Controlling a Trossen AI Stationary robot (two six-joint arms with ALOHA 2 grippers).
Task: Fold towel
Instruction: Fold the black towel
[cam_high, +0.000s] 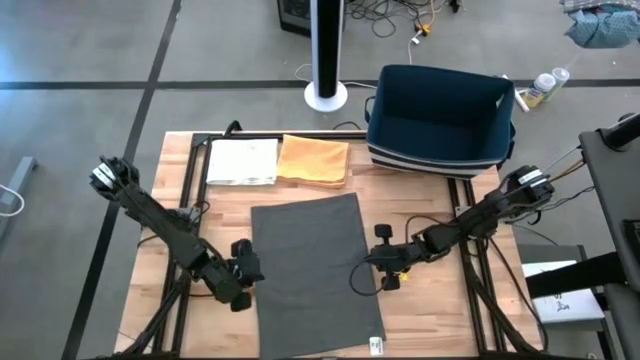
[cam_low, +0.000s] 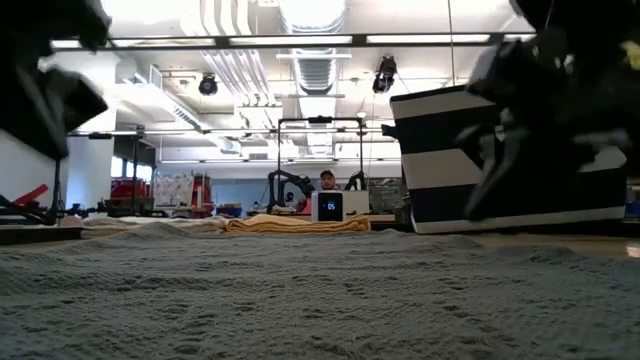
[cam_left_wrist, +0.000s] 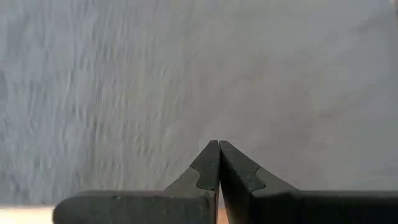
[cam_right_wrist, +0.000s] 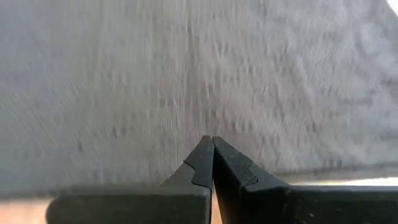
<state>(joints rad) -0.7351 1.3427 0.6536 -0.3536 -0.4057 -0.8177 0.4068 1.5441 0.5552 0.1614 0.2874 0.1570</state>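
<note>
A dark grey towel (cam_high: 312, 270) lies spread flat on the middle of the wooden table (cam_high: 430, 210), reaching to its near edge; it fills the foreground of the low view (cam_low: 320, 295). My left gripper (cam_high: 252, 268) is shut at the towel's left edge, its closed tips (cam_left_wrist: 219, 144) over the grey cloth. At the towel's right edge is my right gripper (cam_high: 372, 262), also shut, with its tips (cam_right_wrist: 211, 140) over the cloth. Nothing is between either pair of fingers. The left tips are clear of the cloth; whether the right tips touch it does not show.
At the table's far side lie a folded orange cloth (cam_high: 314, 160) and a folded white cloth (cam_high: 242, 161). A dark blue striped basket (cam_high: 440, 118) stands at the far right. Bare wood shows left and right of the towel.
</note>
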